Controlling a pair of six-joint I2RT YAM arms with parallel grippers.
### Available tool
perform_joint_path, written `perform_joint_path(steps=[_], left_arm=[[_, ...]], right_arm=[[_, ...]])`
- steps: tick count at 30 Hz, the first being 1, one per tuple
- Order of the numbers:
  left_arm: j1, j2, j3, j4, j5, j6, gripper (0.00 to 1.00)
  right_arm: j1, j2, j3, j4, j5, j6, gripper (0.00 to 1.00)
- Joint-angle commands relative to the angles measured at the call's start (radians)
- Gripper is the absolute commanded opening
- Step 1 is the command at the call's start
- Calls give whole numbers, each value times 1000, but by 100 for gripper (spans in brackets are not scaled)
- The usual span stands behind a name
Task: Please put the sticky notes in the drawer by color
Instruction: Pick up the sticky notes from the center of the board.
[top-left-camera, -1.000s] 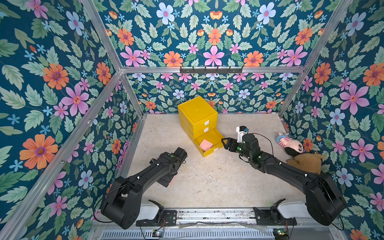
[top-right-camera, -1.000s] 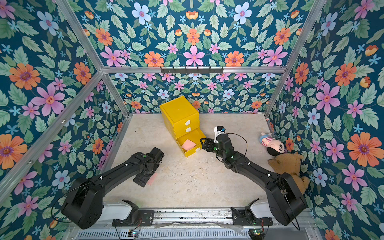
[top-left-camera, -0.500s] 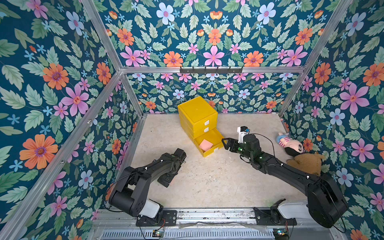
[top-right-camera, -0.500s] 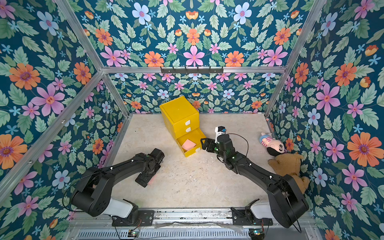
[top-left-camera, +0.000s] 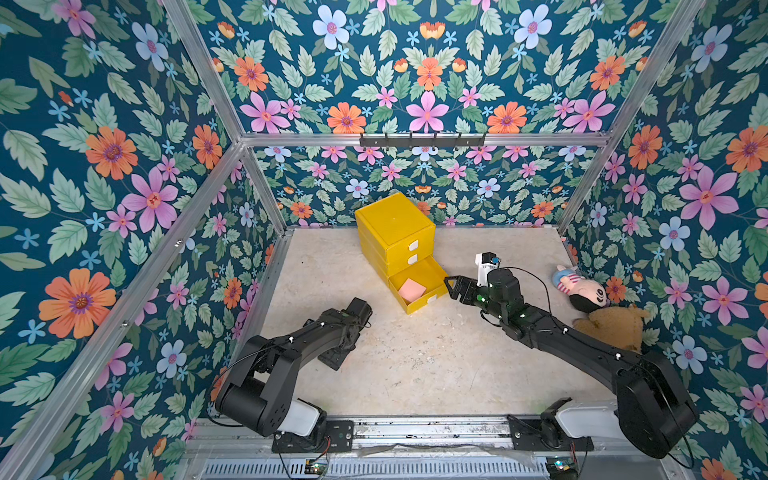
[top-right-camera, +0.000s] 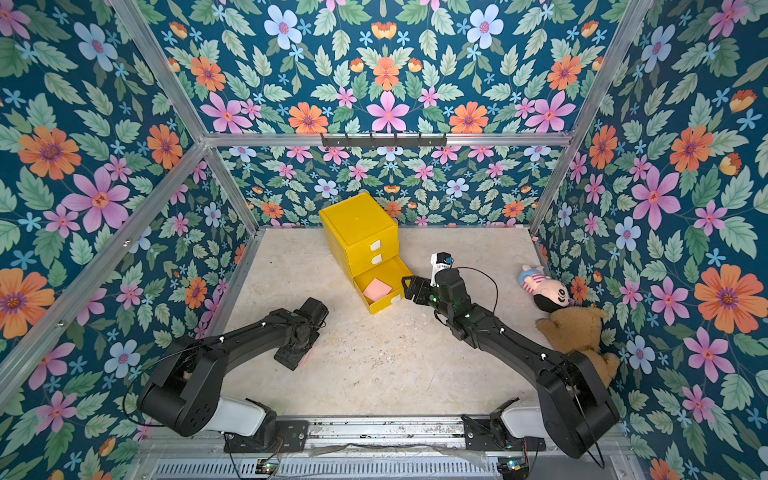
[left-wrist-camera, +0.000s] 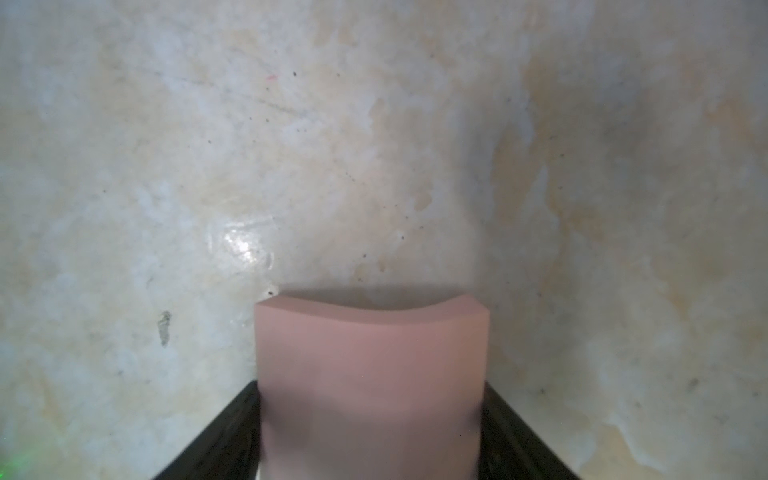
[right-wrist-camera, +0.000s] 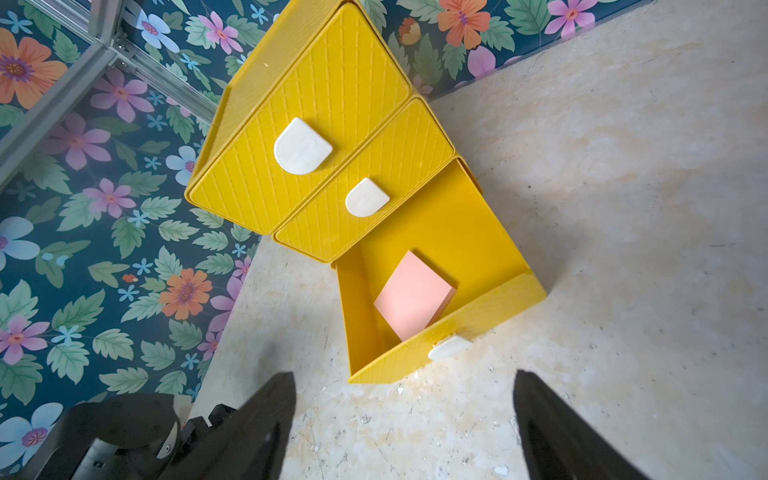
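Note:
The yellow drawer (top-left-camera: 395, 232) stands at the back of the table, its bottom drawer (right-wrist-camera: 490, 216) pulled out. One pink sticky note (top-left-camera: 411, 289) (right-wrist-camera: 413, 295) lies flat inside it. My right gripper (top-left-camera: 453, 286) (right-wrist-camera: 405, 376) hovers open just in front of that drawer's white handle (right-wrist-camera: 451, 347), holding nothing. My left gripper (top-left-camera: 334, 357) points down at the table near the front left. In the left wrist view its fingers (left-wrist-camera: 232, 424) press both sides of a second pink sticky note (left-wrist-camera: 370, 353), which bows between them. In both top views that pad is hidden under the gripper.
A striped plush doll (top-left-camera: 582, 289) and a brown teddy bear (top-left-camera: 611, 326) lie against the right wall. Floral walls close in three sides, with a hook rail (top-left-camera: 422, 139) on the back wall. The two upper drawers (right-wrist-camera: 303, 145) are closed.
My left gripper has closed from wide open onto the pink pad, and the left arm's rear joints have shifted toward the front. The right arm has stayed nearly still.

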Motion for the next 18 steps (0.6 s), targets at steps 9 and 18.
perform_joint_path(steps=[9, 18], left_arm=[[-1, -97, 70, -117, 45, 42, 74], [-54, -128, 197, -12, 165, 72, 74]], right_arm=[[39, -29, -46, 49, -101, 41, 87], [248, 106, -114, 409, -212, 357, 86]])
